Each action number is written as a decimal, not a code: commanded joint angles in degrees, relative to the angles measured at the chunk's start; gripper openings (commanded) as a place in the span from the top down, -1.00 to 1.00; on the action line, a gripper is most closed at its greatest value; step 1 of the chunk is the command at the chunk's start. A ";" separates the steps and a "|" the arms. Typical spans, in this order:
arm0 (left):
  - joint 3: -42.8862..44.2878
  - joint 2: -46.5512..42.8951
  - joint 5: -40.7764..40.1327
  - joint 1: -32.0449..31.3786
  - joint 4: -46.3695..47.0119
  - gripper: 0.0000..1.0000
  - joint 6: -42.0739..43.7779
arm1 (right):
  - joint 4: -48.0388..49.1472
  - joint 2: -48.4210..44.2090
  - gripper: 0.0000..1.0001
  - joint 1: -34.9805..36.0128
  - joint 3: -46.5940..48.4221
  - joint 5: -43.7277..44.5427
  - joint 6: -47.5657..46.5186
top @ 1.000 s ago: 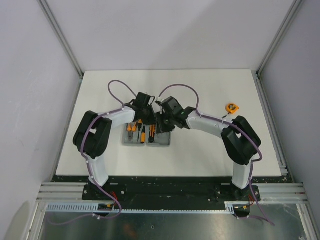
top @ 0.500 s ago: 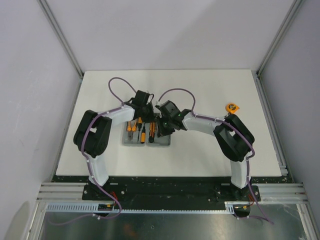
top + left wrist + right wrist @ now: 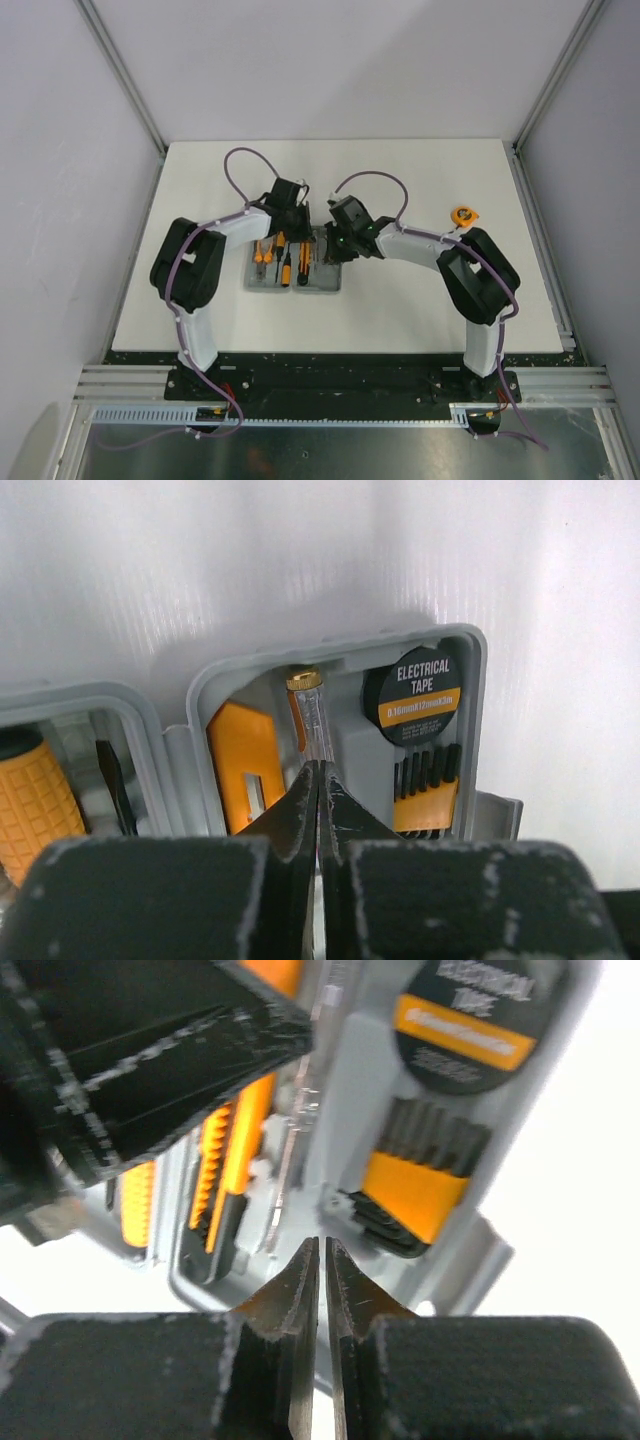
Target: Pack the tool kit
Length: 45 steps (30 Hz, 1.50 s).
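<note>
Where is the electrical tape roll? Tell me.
Left wrist view: the electrical tape sits in the far right corner of the case, above the orange bit holder.

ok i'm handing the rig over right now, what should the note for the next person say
Left gripper: shut, tips over the tester screwdriver in the case; cannot tell if it pinches it.
Right gripper: shut, nothing between the fingers, over the case's right half.
Done: the case lies open with the knife, electrical tape and bits seated.
Left: the tape measure sits on the table, far right, outside the case. Pack it, then close the lid.
</note>
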 commanded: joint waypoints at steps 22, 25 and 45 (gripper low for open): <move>2.80 4.29 -4.00 0.29 -0.32 0.93 4.69 | 6.46 -2.45 0.81 1.34 -1.36 0.56 -0.69; 2.69 4.63 -3.99 0.22 -0.64 0.99 4.37 | 7.55 -1.68 0.83 2.12 -1.33 0.67 -1.87; 1.78 4.59 -4.13 -0.32 -1.36 1.00 3.50 | 4.63 6.07 0.90 3.35 0.78 3.48 -4.20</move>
